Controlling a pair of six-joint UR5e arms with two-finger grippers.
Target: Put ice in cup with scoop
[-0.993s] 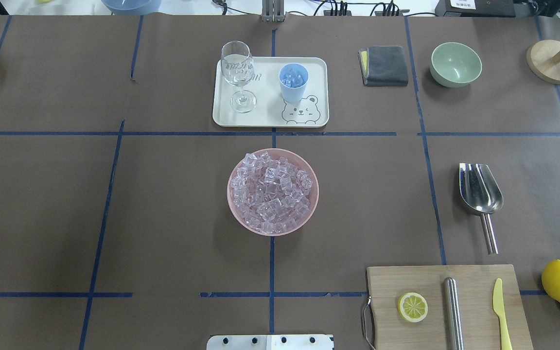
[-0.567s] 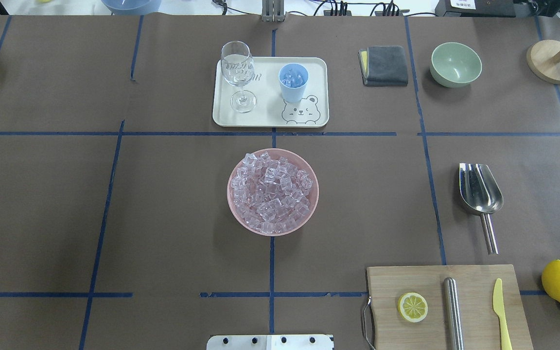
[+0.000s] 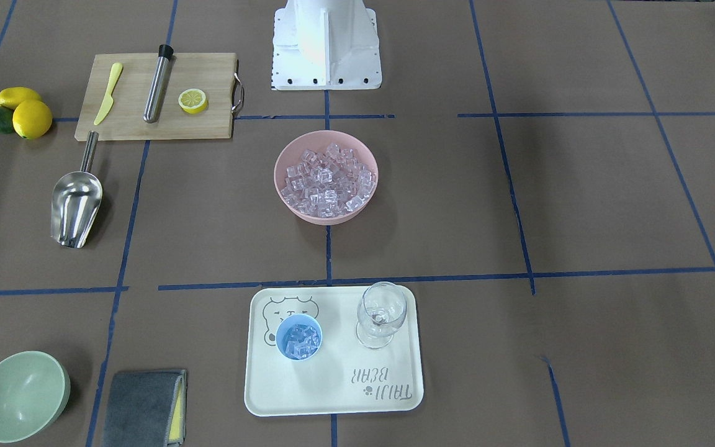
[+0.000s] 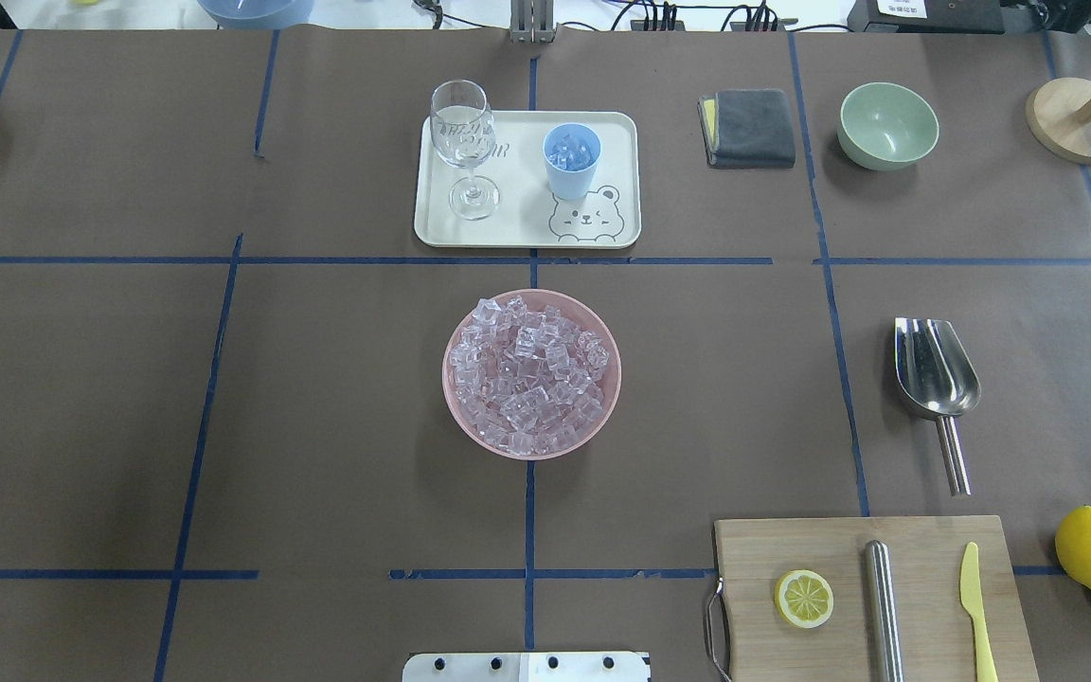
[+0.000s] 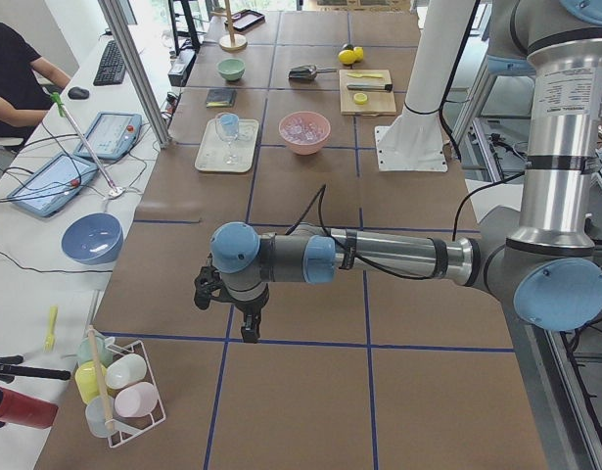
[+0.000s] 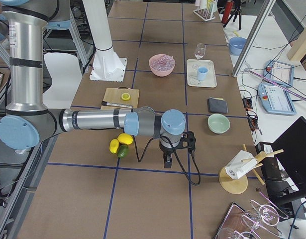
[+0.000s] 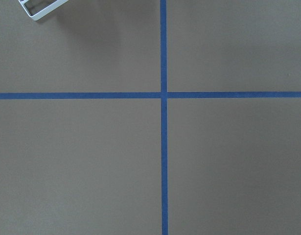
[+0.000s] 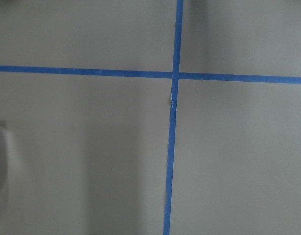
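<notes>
Ice (image 4: 572, 150) in blue cup (image 4: 571, 175), more in pink bowl (image 4: 458, 417)

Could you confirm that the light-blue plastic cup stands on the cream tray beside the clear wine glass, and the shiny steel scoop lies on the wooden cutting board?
Not quite: the shiny steel scoop lies on the brown table covering, apart from the wooden cutting board, as the overhead exterior view shows. The rest is right.
</notes>
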